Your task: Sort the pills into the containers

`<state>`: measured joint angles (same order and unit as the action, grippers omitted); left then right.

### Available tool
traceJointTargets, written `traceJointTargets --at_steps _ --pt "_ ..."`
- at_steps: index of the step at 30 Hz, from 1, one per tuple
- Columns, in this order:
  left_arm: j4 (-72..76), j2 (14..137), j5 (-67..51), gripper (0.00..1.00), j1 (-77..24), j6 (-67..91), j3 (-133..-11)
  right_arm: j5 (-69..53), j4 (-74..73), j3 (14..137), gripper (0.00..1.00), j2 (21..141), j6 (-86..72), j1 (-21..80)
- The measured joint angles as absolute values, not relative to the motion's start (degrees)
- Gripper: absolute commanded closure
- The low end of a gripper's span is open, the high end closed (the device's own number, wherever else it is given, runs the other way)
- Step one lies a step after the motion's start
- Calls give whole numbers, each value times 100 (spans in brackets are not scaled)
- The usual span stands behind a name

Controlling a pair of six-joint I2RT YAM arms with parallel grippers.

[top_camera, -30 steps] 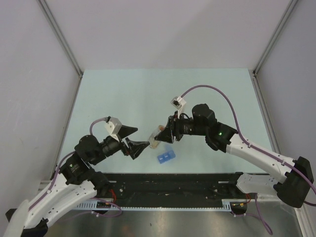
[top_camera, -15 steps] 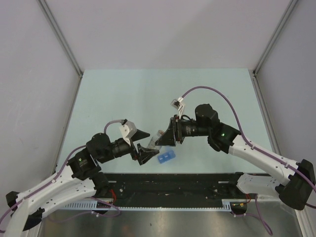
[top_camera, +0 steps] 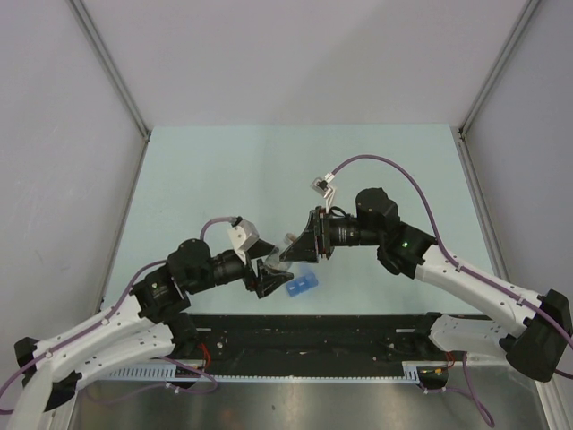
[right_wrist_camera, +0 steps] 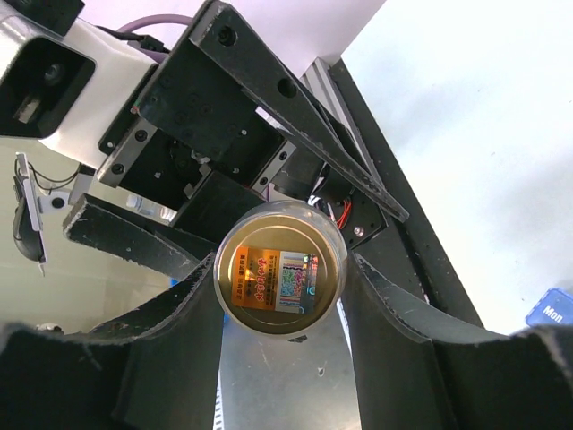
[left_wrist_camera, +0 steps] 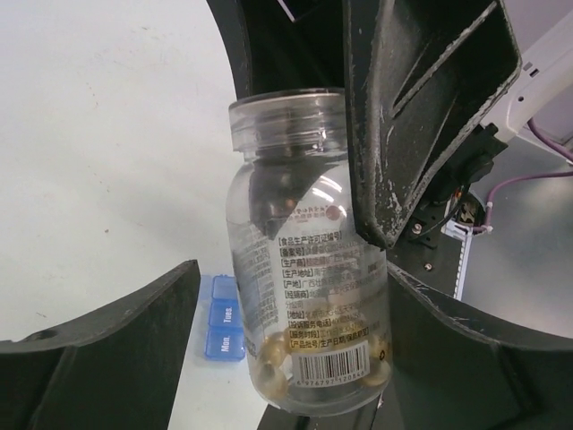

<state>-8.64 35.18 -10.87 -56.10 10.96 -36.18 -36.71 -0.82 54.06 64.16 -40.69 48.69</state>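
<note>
The right claw (top_camera: 289,253) clamps the clear plastic pill bottle (left_wrist_camera: 309,269) aloft, apparently for handover, while the left claw (top_camera: 267,276) flanks its base, jaws wide, the translucent blue three-compartment pill box (top_camera: 302,286) on the desk (top_camera: 269,170) just below the bottle.

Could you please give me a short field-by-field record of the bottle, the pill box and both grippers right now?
bottle: clear, cap on, a few yellowish pills at its base
right gripper: shut on the bottle
left gripper: open, fingers either side of the bottle's base
pill box: blue, on the table, apart from both grippers
</note>
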Motion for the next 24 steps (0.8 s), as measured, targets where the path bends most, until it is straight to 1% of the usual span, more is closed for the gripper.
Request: traceJointTargets --at_steps 1,2,4,5,10,11,12,13,14,15,16,17,18,21,24 --pt "-864 3551 -1092 23 -5614 1100 -3618 -3667 -71 5406 100 6416 -4080 4869" --pt "-864 3553 -1090 29 -5621 1100 -3618 -3660 -60 5406 100 6416 -4093 4869" --pt "-856 3559 -1094 36 -5629 1114 -3618 -3634 -49 5406 100 6416 -4095 4869" --pt "-845 3557 -1100 41 -5636 1129 -3618 -3625 -47 5406 100 6418 -4104 4866" --pt "-823 3546 -1120 53 -5658 1186 -3618 -3544 -27 5406 100 6418 -4093 4864" --pt "-823 3546 -1120 59 -5658 1201 -3618 -3538 -27 5406 100 6418 -4093 4869" --pt "-825 3548 -1122 62 -5658 1199 -3618 -3538 -27 5406 100 6418 -4095 4871" --pt "-825 3548 -1122 73 -5658 1199 -3618 -3533 -30 5406 98 6418 -4093 4875" --pt "-825 3551 -1125 79 -5658 1199 -3618 -3522 -30 5406 91 6418 -4093 4880" --pt "-827 3555 -1125 86 -5658 1199 -3618 -3509 -30 5406 70 6416 -4091 4888" --pt "-834 3566 -1125 97 -5658 1201 -3618 -3494 -27 5406 62 6416 -4088 4895" --pt "-840 3568 -1125 99 -5658 1201 -3618 -3483 -25 5406 53 6416 -4077 4904" --pt "-845 3577 -1120 100 -5658 1203 -3618 -3463 -21 5406 39 6416 -4062 4917" --pt "-810 3597 -1114 100 -5658 1269 -3601 -3297 -16 5406 27 6361 -4025 4991" --pt "-676 3520 -1098 100 -5658 1404 -3522 -3055 -8 5406 25 6233 -3940 5131"
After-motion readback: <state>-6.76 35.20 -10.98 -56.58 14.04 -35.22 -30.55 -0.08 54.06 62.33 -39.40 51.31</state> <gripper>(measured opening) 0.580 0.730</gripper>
